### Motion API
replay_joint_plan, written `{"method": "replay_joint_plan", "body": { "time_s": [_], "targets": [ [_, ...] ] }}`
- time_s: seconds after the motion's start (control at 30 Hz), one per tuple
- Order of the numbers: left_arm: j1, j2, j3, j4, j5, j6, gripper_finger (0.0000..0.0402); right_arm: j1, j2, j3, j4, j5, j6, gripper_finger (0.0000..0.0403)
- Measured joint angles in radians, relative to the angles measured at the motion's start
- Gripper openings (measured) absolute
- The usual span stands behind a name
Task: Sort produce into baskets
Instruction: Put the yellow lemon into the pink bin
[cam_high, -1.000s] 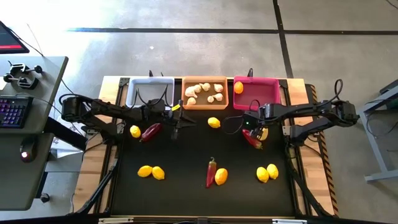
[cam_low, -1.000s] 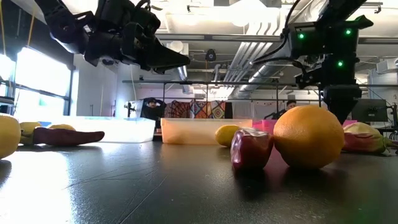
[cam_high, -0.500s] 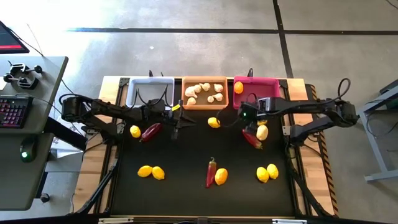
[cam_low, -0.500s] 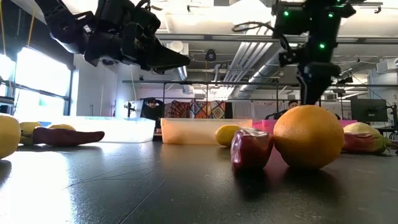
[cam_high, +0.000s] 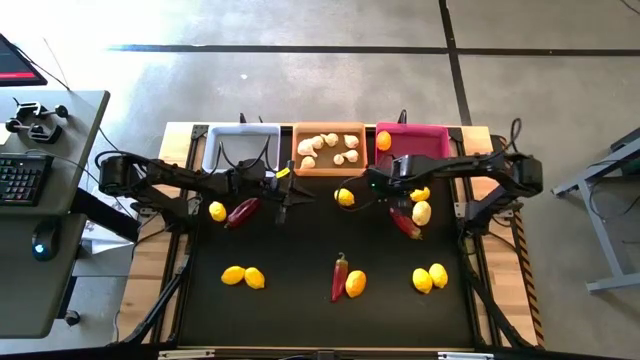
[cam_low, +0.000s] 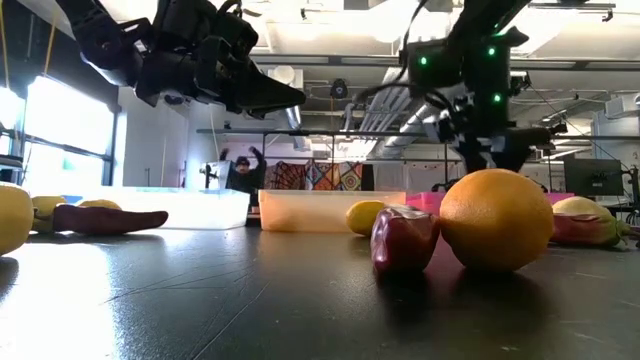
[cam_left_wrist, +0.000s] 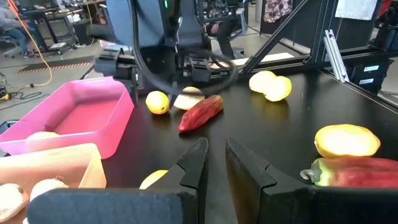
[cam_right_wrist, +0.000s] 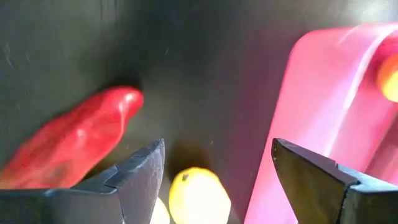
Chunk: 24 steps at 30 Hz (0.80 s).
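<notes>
Lemons lie scattered on the black table: one (cam_high: 344, 197) in front of the orange basket (cam_high: 330, 160), two (cam_high: 421, 193) beside a dark red chili (cam_high: 405, 222), and others nearer the front. My right gripper (cam_high: 372, 186) is open and empty above the table, between that far lemon and the chili. Its wrist view shows the chili (cam_right_wrist: 68, 146), a lemon (cam_right_wrist: 199, 196) and the pink basket (cam_right_wrist: 329, 112). Garlic bulbs (cam_high: 330, 147) lie in the orange basket, and one orange (cam_high: 383, 140) in the pink basket (cam_high: 425, 130). My left gripper (cam_high: 283, 207) hangs empty beside another chili (cam_high: 243, 211), with a narrow gap between its fingers (cam_left_wrist: 211, 165).
The white basket (cam_high: 241, 130) stands at the far left of the row. A chili (cam_high: 340, 275) and an orange (cam_high: 355, 283) lie at the front centre and loom large in the low view (cam_low: 497, 220). Lemon pairs lie at the front left (cam_high: 244, 276) and front right (cam_high: 430, 277).
My right gripper has gone from above the chili and lemons on the right toward the table's left and a little toward the far edge, which uncovers those lemons. It now hangs close to the lemon in front of the orange basket. Nothing on the table has moved.
</notes>
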Motion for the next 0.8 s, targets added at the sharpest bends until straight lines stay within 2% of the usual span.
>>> {"method": "replay_joint_plan", "body": {
  "time_s": [0.27,0.43,0.8],
  "targets": [
    [0.0,0.0,0.0,0.0,0.0,0.0,0.0042,0.0,0.044,0.0,-0.07,0.008,-0.021,0.0287],
    [0.0,0.0,0.0,0.0,0.0,0.0,0.0042,-0.009,0.045,-0.014,-0.099,0.065,-0.066,0.0287],
    [0.0,0.0,0.0,0.0,0.0,0.0,0.0042,-0.013,0.045,-0.095,-0.093,0.05,-0.099,0.0287]
  ]
}}
